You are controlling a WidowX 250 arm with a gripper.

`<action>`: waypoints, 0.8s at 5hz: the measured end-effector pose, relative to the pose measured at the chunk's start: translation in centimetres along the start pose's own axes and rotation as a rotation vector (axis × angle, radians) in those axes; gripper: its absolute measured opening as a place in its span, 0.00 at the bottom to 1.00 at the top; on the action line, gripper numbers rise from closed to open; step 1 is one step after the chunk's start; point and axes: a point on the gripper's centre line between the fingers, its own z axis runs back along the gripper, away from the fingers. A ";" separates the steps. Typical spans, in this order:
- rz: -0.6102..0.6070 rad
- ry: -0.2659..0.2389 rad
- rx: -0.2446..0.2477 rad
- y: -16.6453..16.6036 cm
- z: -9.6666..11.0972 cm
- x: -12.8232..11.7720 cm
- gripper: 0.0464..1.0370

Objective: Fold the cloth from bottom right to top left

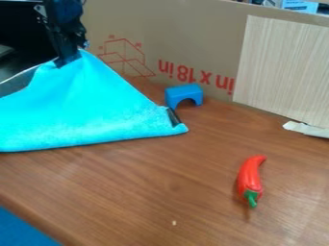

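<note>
The pincer [67,60] hangs in the upper left of the frame, at the lower end of the black arm [61,17], which comes in from the top edge. It is closed, with no visible gap beyond the fabric, and has hold of the bright turquoise cloth [96,113] near its raised peak.

The cloth takes up the left part of the frame, from the left edge to just past the middle. It rises to a peak at the pincer and slopes down from there to the right, ending in a rounded corner low on the table [160,187]. Its lower edge runs across the wood from that corner to the left edge of the frame. By the right corner a short dark strip [173,116] lies against the cloth.

Just beside that corner, near the middle of the frame and a little above, a blue arch-shaped block [184,92] stands on the table with its opening downward. In the lower right, well apart from the cloth, lies a red pepper [249,178], its green stem pointing toward the bottom of the frame. A tiny pale speck [174,223] is at bottom centre.

Behind the table stands a cardboard wall [193,36] with red printing, and a pale wood-grain panel [283,67] is against it at upper right. A torn whitish piece [307,129] lies below the panel at the right edge.
</note>
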 end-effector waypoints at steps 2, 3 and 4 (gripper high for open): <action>-0.003 0.028 0.022 0.9 -1.1 0.7 0.59; -0.002 0.026 0.030 1.0 -1.1 0.7 0.89; -0.008 0.021 0.031 0.1 -1.0 -0.4 0.97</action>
